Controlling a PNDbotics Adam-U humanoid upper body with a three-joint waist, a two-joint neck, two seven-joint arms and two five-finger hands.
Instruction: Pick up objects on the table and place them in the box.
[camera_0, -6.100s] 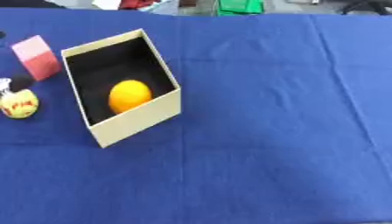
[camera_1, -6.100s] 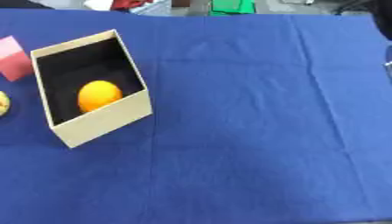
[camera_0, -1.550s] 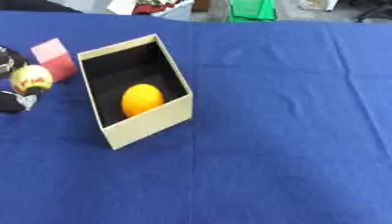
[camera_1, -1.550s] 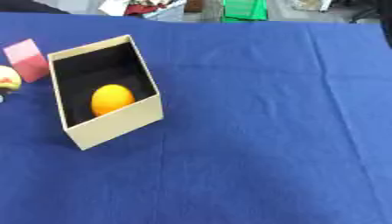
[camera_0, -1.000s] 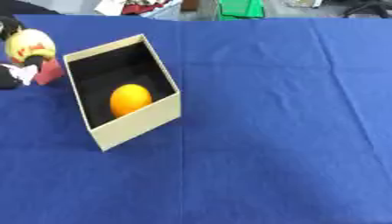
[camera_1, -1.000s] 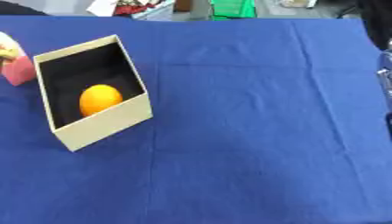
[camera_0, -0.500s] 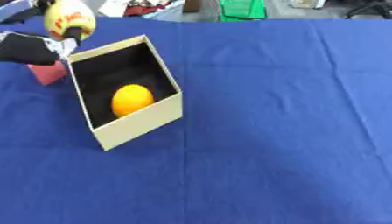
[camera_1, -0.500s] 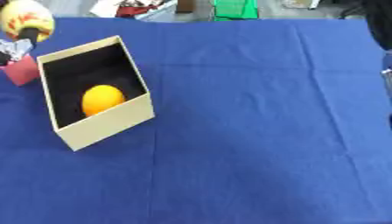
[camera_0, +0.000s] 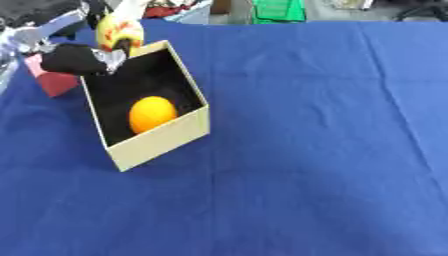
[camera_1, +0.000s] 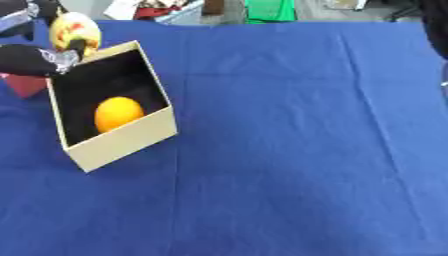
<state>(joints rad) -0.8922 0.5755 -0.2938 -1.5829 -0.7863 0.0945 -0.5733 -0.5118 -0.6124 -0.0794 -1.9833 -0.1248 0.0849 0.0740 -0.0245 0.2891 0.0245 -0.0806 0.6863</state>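
Pink block (camera_0: 54, 80): lies on the desk at the far left, just beside the box's left wall and partly hidden behind the arm; not yet collected, so it looks to be a later pick. Left hand (camera_0: 77, 59): black, reaching in from the upper left, fingers curled around a small yellow toy (camera_0: 119, 31) with red markings, which it holds in the air at the box's far rim rather than over the middle; I judge it is held high so as to clear the wall before release. Box (camera_0: 166, 140): cream cardboard with a dark inside, standing askew on the desk with one corner toward the viewer and its open top facing up, ready to receive things dropped in from above. Orange ball (camera_0: 151, 113): rests on the box floor toward the near end, already placed, with the far end left free for the toy. Blue cloth (camera_0: 332, 150): covers the desk, bare to the right of the box. Right hand: only a dark shape shows at the right edge of the right eye view; I cannot tell how its fingers are set.
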